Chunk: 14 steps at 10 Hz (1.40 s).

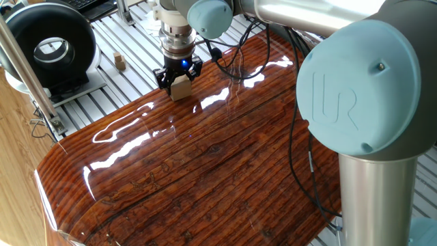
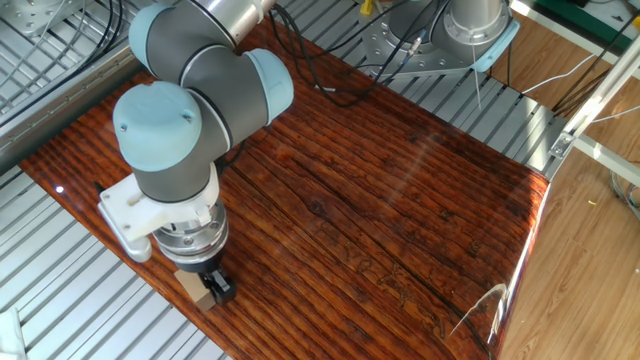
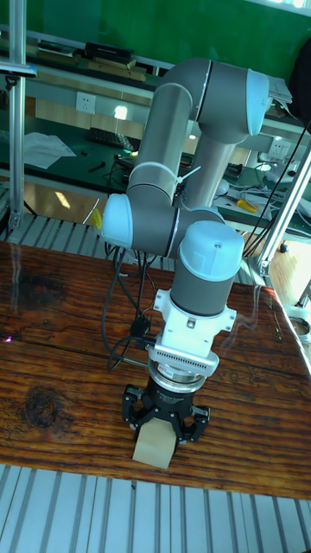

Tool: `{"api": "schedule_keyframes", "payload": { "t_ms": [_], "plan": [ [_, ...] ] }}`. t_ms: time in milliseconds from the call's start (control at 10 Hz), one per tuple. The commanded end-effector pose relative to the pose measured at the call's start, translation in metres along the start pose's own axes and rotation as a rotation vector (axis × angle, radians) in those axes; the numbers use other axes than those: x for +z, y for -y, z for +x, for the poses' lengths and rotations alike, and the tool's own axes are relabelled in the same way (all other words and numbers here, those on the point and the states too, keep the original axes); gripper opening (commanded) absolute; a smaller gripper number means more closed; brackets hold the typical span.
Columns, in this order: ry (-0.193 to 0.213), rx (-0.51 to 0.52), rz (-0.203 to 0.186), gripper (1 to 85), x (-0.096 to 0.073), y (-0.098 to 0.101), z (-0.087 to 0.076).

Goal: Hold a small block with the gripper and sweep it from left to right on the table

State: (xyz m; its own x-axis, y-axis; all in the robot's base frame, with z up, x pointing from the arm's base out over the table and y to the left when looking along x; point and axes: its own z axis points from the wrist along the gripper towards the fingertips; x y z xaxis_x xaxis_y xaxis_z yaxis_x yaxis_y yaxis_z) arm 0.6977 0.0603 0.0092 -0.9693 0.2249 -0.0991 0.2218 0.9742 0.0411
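The small block [image 1: 181, 88] is a light-tan wooden cube resting on the glossy reddish-brown table [image 1: 205, 164] close to its edge. My black gripper [image 1: 179, 76] points straight down and is shut on the small block, blue light glowing above it. In the other fixed view the small block [image 2: 196, 288] peeks out under the wrist, with the gripper [image 2: 208, 287] clamped on it at the table's [image 2: 400, 180] near-left border. From the tall fixed view, the gripper [image 3: 164, 425] holds the small block [image 3: 156, 442] just inside the table's [image 3: 60, 389] front edge.
Silver slatted aluminium [image 1: 130, 48] surrounds the board. A tiny darker wooden piece [image 1: 120, 62] stands on the slats beside a black round device [image 1: 51, 48]. Cables [image 1: 297, 137] trail across the board's far side. The arm's big pale-blue joint [image 1: 362, 82] fills the right foreground.
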Motion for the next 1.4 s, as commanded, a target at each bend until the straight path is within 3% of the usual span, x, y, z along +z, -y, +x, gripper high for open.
{"api": "schedule_keyframes", "payload": {
  "t_ms": [0, 800, 1300],
  "plan": [
    [-0.001, 0.013, -0.015, 1.0, 0.0003, -0.0043, -0.0006],
    [-0.004, 0.035, -0.049, 1.0, 0.0003, -0.0138, -0.0006],
    [-0.013, -0.024, -0.030, 1.0, 0.0000, -0.0084, 0.0017]
  ]
}}
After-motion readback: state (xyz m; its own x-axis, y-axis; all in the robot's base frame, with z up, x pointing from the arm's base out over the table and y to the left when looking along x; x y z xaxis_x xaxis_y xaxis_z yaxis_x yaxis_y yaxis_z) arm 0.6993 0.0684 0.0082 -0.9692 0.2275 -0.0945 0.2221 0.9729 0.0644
